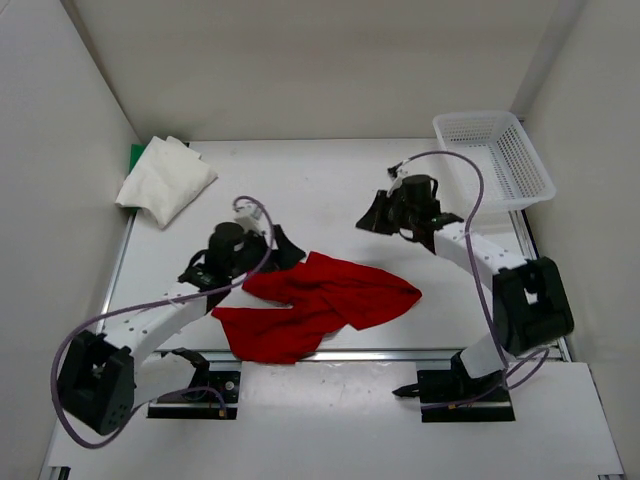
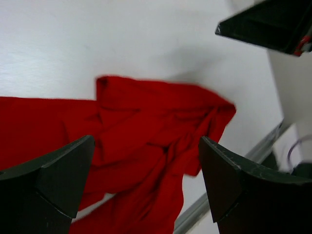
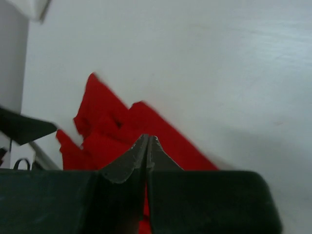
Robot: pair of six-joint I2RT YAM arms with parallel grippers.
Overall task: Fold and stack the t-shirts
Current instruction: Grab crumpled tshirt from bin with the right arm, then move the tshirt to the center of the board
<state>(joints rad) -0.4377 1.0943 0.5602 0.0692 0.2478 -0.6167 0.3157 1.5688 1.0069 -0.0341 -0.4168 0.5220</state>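
- Left gripper [image 2: 146,141] hangs spread wide, empty, over the crumpled red t-shirt [image 1: 320,300] at the table's [image 1: 330,180] near edge.
- Right gripper [image 3: 147,140], pinched closed on nothing, hovers beyond it.
- Cloth looks light and limp; a hem corner suits pinching.

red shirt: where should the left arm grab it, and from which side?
Probably the bunched ridge of folds in the red shirt, taken from straight above. It lies crumpled on the table with its outer edges flat, so only the raised wrinkles give the jaws something to close on. The left gripper hangs open over the shirt's far-left part; the right gripper is shut.
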